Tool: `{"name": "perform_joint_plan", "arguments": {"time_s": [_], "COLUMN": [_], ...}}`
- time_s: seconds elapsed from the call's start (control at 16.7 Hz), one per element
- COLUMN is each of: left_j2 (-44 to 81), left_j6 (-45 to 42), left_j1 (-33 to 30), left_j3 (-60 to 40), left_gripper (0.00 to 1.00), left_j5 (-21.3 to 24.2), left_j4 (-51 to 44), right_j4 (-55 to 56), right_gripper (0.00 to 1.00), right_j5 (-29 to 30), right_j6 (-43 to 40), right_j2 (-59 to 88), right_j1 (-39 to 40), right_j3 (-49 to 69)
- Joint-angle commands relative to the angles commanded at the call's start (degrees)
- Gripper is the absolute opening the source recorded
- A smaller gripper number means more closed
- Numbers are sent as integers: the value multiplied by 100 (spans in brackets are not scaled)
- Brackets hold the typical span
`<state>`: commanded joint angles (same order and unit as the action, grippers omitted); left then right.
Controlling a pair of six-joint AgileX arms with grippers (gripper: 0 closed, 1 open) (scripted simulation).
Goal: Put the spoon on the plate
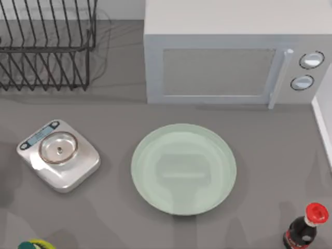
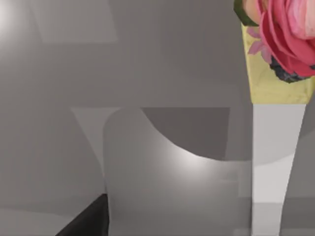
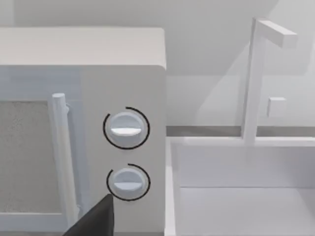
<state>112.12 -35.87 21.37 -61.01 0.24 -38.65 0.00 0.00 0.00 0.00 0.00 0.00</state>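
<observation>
nearest the front edge sit a red-capped bottle [image 1: 306, 228] at right & a yellow thing [image 1: 32, 244] at left; can't tell if my fingers are open or shut. the plate [image 1: 183, 168] lies mid-table w/ the silver scale [image 1: 58, 154] well to its left. behind them, microwave [image 1: 233, 62] & wire rack [image 1: 46, 44].

The dish rack [image 1: 46, 44] is cut off by the top view's upper-left edge. The bottle [image 1: 306, 228] is cut at the bottom edge, and a yellow-green thing [image 1: 33, 245] too.
</observation>
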Motion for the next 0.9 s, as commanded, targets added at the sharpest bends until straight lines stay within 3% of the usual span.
{"name": "perform_joint_plan", "arguments": {"time_s": [0.48, 0.9], "left_j2": [0, 0], "left_j6": [0, 0], "left_j1": [0, 0], "left_j3": [0, 0], "left_gripper": [2, 0], "left_j5": [0, 0], "left_j4": [0, 0], "right_j4": [0, 0], "right_gripper": [100, 100], "right_j5": [0, 0], "right_j6": [0, 0], "right_j2": [0, 0], "right_j1": [0, 0], "right_j3": [0, 0]}}
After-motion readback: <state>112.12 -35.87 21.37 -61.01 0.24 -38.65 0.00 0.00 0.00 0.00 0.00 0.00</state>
